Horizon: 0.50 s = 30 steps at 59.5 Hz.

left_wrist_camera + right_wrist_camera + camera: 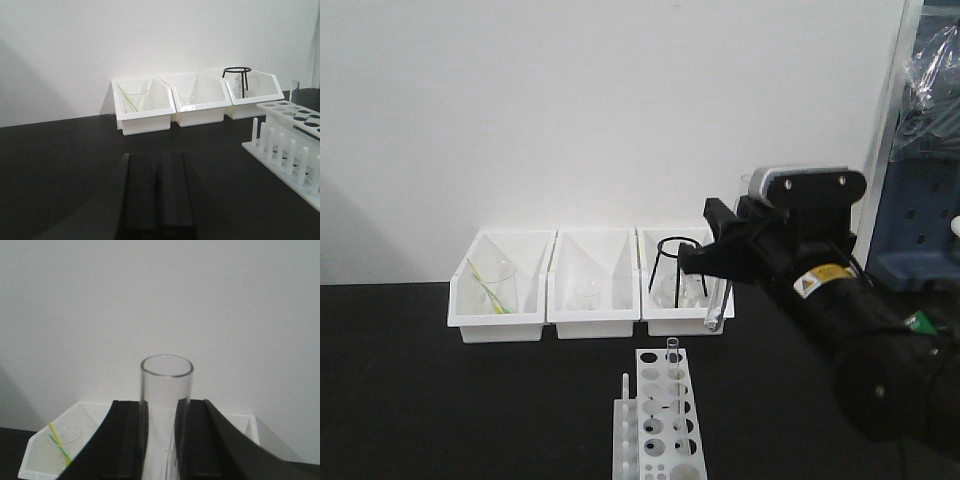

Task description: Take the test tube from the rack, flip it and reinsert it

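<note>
As the right hand (pixel 718 275) hung above the far end of the rack (pixel 660 432), we saw it clamped on the test tube (pixel 713 312). The tube was out of its hole and in the air, tilted, its lower end showing in front of the rightmost of three white bins (pixel 592 322). From the right wrist view we could see the glass pinched between the two dark fingers (pixel 127 440), its open mouth rising above them. In the front view the glass was faint, and we could not say for sure how much of it stood above the hand. A second tube (pixel 673 350) stood upright in a back hole of the rack, just below and to one side of the held one. The left hand (pixel 156 200) sat low over the black surface (pixel 420 400), its fingers seemingly pressed together on nothing.

We judged the flip to be the step in hand, with reinsertion not yet done. To do it well, we reckoned the wrist should turn the tube end for end while high enough that neither end sweeps the standing tube or the rack. The clamp should be firm so the smooth glass cannot slide. We would then bring it plumb over a free hole of matching width, lower it straight, and part the fingers only once it is seated.
</note>
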Motion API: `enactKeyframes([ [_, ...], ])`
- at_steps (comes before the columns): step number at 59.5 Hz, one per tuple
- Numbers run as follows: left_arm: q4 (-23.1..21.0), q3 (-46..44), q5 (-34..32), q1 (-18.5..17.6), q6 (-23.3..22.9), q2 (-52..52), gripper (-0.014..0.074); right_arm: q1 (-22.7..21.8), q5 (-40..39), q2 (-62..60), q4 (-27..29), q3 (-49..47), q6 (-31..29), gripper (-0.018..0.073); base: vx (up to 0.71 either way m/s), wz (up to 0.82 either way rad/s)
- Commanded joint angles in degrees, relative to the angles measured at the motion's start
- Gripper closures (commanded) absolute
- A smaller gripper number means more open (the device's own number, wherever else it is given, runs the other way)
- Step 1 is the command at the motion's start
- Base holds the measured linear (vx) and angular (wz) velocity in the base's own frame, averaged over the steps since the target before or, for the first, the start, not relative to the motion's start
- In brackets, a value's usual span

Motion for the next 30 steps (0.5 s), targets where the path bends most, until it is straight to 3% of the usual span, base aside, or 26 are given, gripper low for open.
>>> enactKeyframes([
  [1,0.0,-0.3,-4.6,0.0,-0.1,-0.5,0.0602,-0.5,-17.1,-0.5,-11.7,3.9,11.1,0.057,0.0,0.0],
  [4,0.0,-0.3,-4.6,0.0,-0.1,-0.5,0.0602,-0.5,-20.7,0.8,-15.5,6.1,14.5,0.057,0.0,0.0],
  [16,0.0,-0.3,-4.6,0.0,-0.1,-0.5,0.0602,-0.4,-24.1,5.2,-27.0,7.6,14.5,0.057,0.0,0.0],
  [30,0.0,-0.3,-4.6,0.0,-0.1,-0.5,0.0602,-0.4,-26.3,9.9,-31.2,5.4,17.1,0.057,0.0,0.0],
])
